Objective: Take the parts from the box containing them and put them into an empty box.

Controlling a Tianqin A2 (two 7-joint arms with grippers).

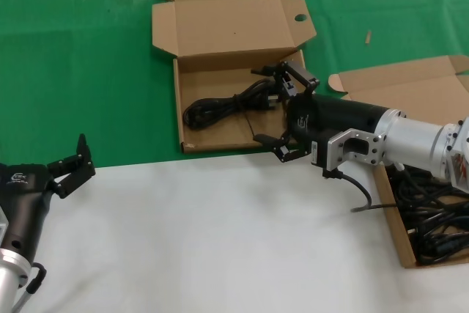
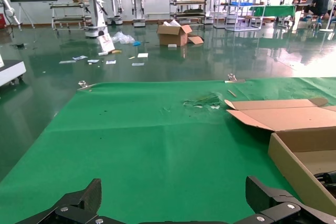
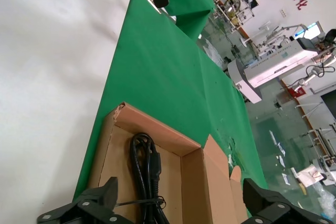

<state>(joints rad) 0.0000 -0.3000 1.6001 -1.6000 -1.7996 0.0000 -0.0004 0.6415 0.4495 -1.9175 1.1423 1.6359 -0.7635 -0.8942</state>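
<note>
Brown cardboard box with holed lid tab (image 1: 220, 126) now holds one black coiled cable bundle (image 1: 227, 105). Right gripper (image 1: 287, 113) hovers over that box's near-right corner, jaws spread, empty; release looks done. Next: swing back to the plain source box (image 1: 396, 218) beside it for another cable. Left gripper (image 1: 72, 166) idle, open, well apart. No readable labels.

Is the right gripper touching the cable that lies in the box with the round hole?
Apart. The right wrist view shows the right gripper open, its fingers spread to either side of the cable, which lies untouched on the box floor.
</note>
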